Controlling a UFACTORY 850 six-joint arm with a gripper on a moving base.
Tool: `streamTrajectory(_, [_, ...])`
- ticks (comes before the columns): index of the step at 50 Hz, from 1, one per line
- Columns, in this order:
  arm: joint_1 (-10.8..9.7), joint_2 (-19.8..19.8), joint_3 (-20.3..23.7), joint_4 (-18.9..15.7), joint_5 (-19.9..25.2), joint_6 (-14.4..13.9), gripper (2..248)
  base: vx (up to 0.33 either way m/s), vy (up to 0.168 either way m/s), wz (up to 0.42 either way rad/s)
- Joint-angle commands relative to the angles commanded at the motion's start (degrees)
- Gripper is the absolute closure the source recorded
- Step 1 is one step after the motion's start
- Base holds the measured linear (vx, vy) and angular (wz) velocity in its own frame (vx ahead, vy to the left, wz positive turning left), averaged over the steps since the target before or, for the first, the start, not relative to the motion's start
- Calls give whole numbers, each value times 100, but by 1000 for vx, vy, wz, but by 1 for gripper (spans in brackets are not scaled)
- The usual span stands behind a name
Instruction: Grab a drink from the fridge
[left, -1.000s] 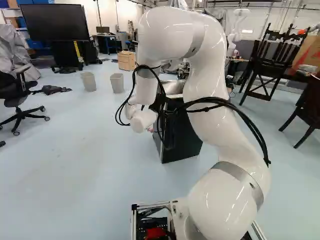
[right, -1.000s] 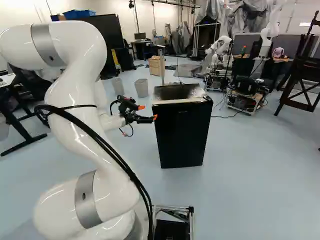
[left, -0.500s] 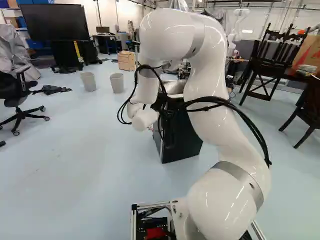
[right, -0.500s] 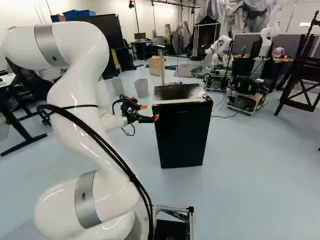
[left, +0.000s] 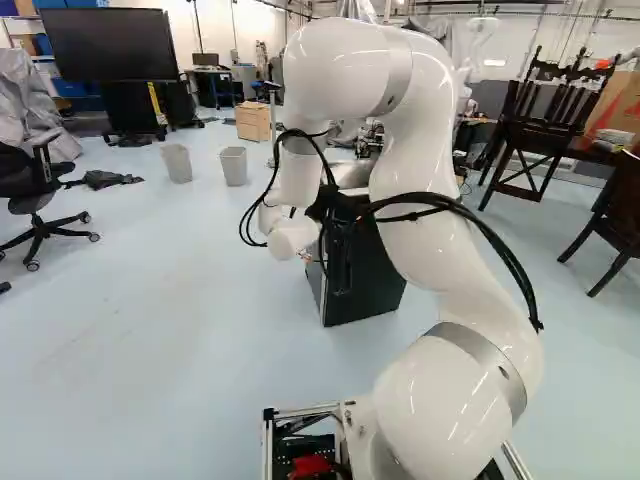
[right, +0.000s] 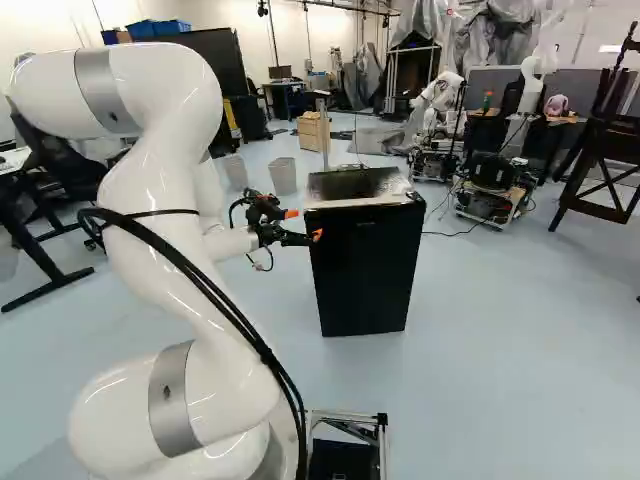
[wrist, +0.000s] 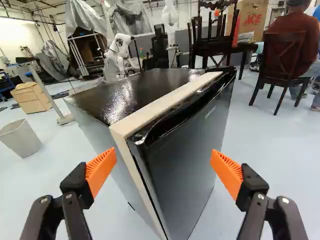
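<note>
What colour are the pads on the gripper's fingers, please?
The pads are orange; this shows best in the wrist view.

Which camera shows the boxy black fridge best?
The right base view: the fridge stands there nearly whole, top to foot. The wrist view shows its glossy top and door close up but cuts off its lower near corner. In the left base view, the smooth white arm hides part of it.

You have two base cameras behind the arm (left: 420, 160), at left and at right, and both look ahead, slightly down. They share the fridge (right: 365, 270) with your wrist camera, which faces its left front corner from much nearer.
</note>
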Motion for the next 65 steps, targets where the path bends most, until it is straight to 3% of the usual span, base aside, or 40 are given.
streamTrajectory(47, [-279,-14,-23,0,0,0,3,0,0,0])
streamTrajectory(65, [-372,95,161,0,0,0,3,0,0,0])
